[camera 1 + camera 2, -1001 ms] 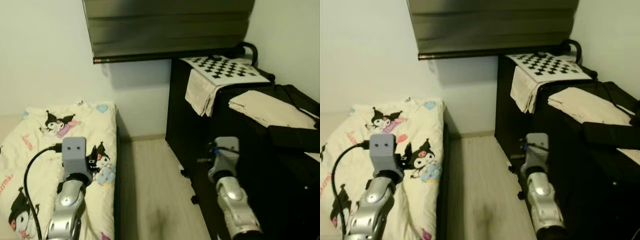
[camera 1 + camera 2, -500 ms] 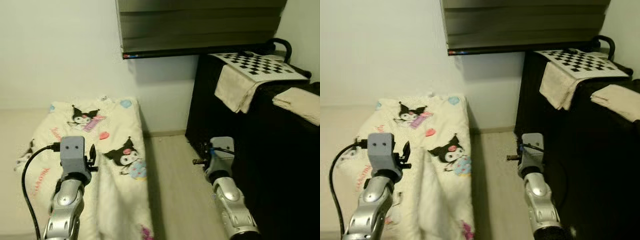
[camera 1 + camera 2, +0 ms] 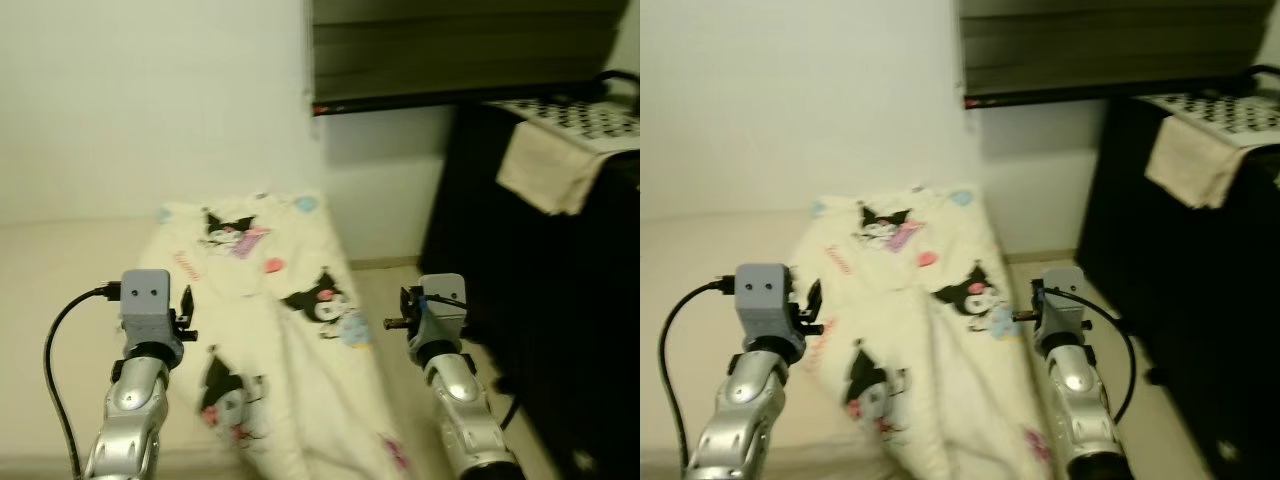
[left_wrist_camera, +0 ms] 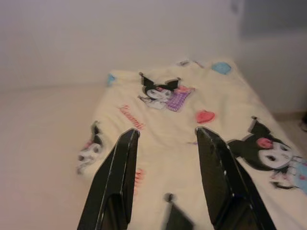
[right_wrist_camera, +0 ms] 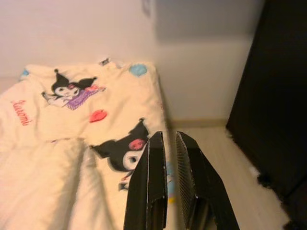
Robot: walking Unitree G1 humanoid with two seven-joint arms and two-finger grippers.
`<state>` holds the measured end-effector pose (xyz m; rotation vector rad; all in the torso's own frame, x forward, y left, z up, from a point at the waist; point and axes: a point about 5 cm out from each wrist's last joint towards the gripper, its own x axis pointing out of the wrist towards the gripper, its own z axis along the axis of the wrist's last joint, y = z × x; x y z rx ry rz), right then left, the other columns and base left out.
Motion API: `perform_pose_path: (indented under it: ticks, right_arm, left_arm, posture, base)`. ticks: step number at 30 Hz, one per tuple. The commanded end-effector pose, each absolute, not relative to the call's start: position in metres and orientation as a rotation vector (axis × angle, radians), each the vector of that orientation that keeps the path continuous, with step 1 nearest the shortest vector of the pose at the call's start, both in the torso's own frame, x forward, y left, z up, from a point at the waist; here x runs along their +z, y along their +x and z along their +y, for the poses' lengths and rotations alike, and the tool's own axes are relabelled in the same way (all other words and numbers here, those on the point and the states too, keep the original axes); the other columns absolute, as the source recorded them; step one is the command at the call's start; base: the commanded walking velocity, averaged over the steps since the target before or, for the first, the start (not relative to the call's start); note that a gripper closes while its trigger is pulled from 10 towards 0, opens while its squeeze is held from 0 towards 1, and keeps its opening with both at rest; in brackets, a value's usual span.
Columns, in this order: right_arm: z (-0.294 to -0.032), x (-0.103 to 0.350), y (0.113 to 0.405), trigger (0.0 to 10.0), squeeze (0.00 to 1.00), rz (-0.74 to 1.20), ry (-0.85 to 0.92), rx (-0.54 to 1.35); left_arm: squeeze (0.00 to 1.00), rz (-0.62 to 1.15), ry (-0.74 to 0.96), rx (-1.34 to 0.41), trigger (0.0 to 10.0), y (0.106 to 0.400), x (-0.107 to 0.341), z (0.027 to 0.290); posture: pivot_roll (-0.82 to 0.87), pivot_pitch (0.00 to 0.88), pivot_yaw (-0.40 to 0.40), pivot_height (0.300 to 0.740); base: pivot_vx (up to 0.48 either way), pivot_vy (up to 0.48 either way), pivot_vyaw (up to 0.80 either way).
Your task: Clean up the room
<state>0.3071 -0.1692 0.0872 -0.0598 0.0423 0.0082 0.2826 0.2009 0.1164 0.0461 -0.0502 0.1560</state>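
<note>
The left gripper (image 4: 165, 179) was held above the near part of the blanket (image 3: 300, 330), its two black fingers (image 4: 117, 177) spread wide with nothing between them. The right gripper (image 5: 168, 182) was held over the blanket's right edge, its fingers (image 5: 152, 182) almost closed, a narrow slit between them, and nothing gripped. In the head views both silver arms reached forward from the bottom of the frame, the left arm (image 3: 135, 420) over the bed's near left part and the right arm (image 3: 455, 410) beside the bed's right edge.

The cream blanket, printed with black-eared cartoon figures, hearts and pink lettering, lay crumpled along the right half of the bed (image 3: 70, 300); its far end lay close to the white wall (image 3: 150, 100) and its right side hung over the bed's right edge toward the floor. The left half of the bed showed a bare cream surface.

A strip of pale wood floor (image 3: 400, 280) ran between the bed's right edge and a tall black cabinet (image 3: 520, 280), narrow where the right arm passed. A beige cloth (image 3: 550, 170) draped over the cabinet's top front edge, under a checkerboard sheet (image 3: 580, 115). A dark blind (image 3: 460, 50) hung on the wall above the gap
</note>
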Motion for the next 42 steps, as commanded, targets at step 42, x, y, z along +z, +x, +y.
perform_pose_path:
  ticks: [42]
  right_arm:
    - [-0.168,0.087,0.31,10.0,0.0,0.06,-0.025,-0.002]
  left_arm:
    - [0.0,0.032,0.092,0.114,10.0,0.285,0.109,0.185]
  posture:
    - [-0.05,0.02,0.042,0.74]
  base:
    - [0.0,-0.16,0.0]
